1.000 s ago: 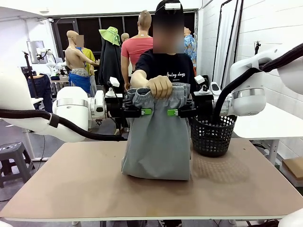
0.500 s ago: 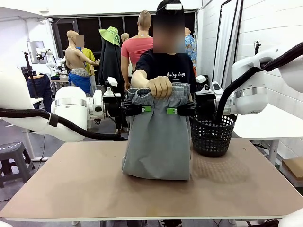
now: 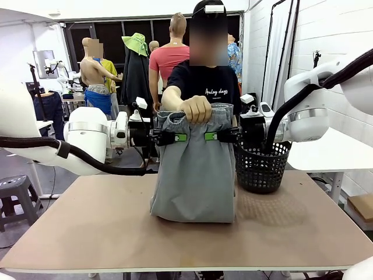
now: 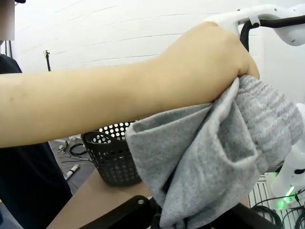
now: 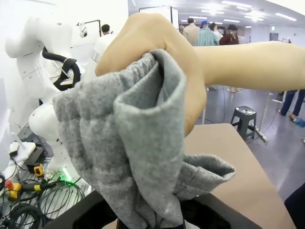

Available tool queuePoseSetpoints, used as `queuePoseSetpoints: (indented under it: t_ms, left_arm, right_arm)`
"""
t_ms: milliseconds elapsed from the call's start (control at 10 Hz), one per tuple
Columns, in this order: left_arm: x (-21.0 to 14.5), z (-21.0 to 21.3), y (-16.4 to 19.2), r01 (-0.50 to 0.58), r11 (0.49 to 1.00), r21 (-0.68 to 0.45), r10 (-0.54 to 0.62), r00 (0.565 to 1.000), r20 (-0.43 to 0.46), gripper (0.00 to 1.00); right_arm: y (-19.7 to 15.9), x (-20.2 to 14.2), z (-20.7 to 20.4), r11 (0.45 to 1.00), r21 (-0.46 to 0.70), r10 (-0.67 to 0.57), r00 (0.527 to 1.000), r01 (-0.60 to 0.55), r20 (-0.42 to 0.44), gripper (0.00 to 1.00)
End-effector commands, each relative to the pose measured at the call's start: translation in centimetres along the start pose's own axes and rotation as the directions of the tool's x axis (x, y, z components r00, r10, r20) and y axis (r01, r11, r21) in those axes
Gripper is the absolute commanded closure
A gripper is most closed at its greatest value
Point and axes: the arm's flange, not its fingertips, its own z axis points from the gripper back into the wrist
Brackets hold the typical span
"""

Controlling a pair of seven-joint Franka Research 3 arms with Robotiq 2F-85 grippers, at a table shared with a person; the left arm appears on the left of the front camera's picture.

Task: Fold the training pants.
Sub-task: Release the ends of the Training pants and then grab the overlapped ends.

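I note a white brick wall [image 3: 326, 41] at my right, a grey stool [image 3: 17, 189] on grey floor, dark windows [image 3: 111, 35] behind.

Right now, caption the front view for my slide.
Both grippers, left and right, clamp the training pants a person's hand holds up.

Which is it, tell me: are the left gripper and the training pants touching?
Touching. In the front view the left gripper is shut on the training pants at the waistband edge, its green pads pressed into the grey fabric.
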Motion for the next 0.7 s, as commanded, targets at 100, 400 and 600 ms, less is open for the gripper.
queuePoseSetpoints:
  t_ms: [100,400,600]
  left_arm:
    - [0.40,0.22,0.45,-0.006,1.000,-0.014,0.006,1.000,0.017,1.00]
    - [0.01,0.27,0.17,-0.002,1.000,-0.004,0.002,1.000,0.004,1.00]
    - [0.01,0.27,0.17,-0.002,1.000,-0.004,0.002,1.000,0.004,1.00]
  right_arm:
    - [-0.55,0.87,0.07,1.000,0.026,0.001,1.000,-0.001,-0.018,1.00]
    - [-0.05,0.22,0.01,1.000,0.004,0.008,1.000,-0.008,-0.010,1.00]
    - [-0.05,0.22,0.01,1.000,0.004,0.008,1.000,-0.008,-0.010,1.00]
